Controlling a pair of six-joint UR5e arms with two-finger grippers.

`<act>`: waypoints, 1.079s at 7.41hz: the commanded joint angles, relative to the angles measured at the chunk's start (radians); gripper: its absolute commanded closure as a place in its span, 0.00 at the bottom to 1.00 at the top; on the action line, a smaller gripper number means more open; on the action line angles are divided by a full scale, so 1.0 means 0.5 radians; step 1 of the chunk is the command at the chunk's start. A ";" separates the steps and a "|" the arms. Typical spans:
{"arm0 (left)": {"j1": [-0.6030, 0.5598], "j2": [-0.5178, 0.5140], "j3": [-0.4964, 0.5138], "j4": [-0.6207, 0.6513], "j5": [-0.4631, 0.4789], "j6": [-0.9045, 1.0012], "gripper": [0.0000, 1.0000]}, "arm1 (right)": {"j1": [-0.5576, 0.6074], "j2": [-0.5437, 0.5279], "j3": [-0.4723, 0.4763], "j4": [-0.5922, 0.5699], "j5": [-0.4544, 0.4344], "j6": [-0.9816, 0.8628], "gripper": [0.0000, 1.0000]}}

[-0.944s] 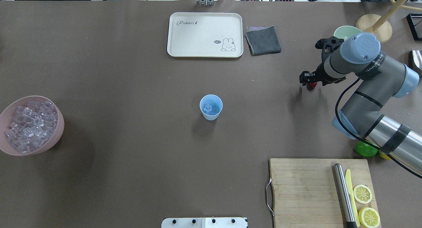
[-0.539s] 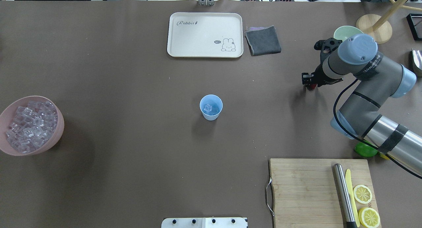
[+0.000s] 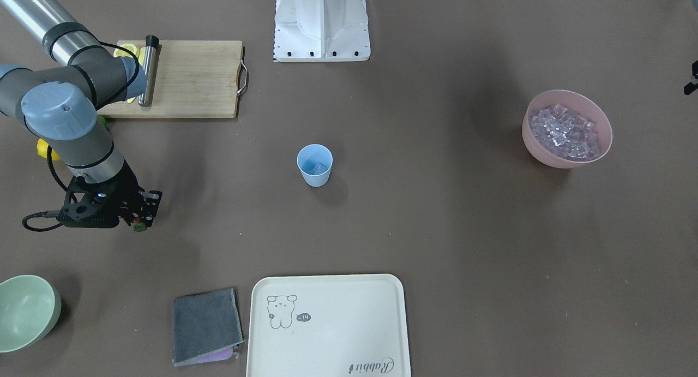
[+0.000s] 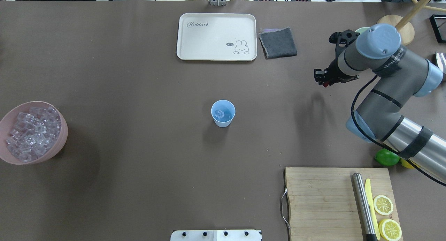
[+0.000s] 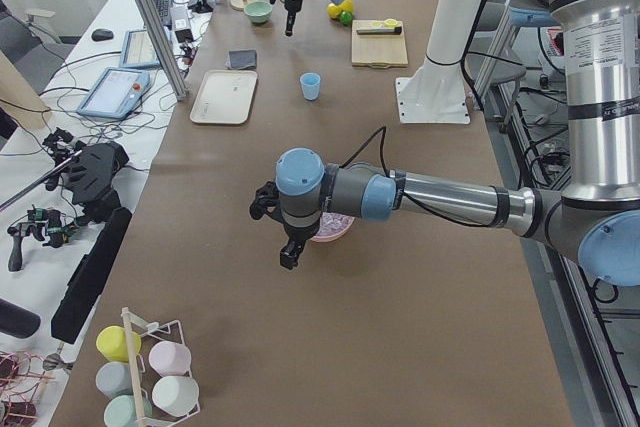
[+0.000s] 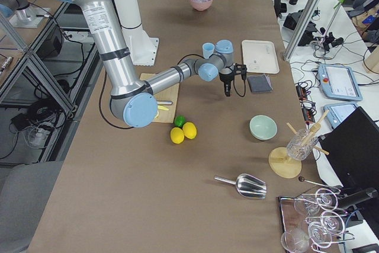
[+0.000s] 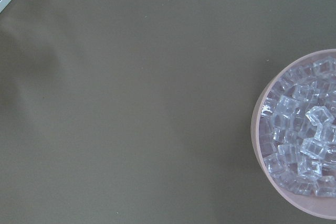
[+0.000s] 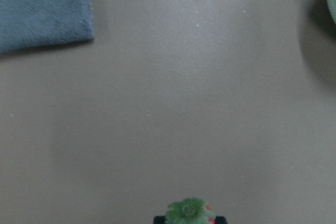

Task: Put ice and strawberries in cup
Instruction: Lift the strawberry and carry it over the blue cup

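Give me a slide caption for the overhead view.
Right gripper holds the strawberry; blue cup at centre contains an ice cube; pink ice bowl left.

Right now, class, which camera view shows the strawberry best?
The right wrist-mounted view: the strawberry is largest there, green cap facing the lens. The front-facing view shows a small red-green speck at the right gripper; the overhead only a red sliver; side views, too small to judge.

**Flat light, right wrist cam soft**

Bright, diffuse light from above, no hard glare. Faint soft-edged shadow on the table (image 4: pixel 139 77) beside the right gripper (image 4: pixel 322 81). Right wrist view blurry, strawberry (image 8: pixel 189 212) in its grip out of focus. Left wrist view sharp, small glints on the ice (image 7: pixel 302 129).
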 commanded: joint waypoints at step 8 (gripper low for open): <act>0.003 -0.003 0.021 -0.104 0.000 0.000 0.00 | -0.666 0.648 0.197 -0.366 -0.609 0.598 1.00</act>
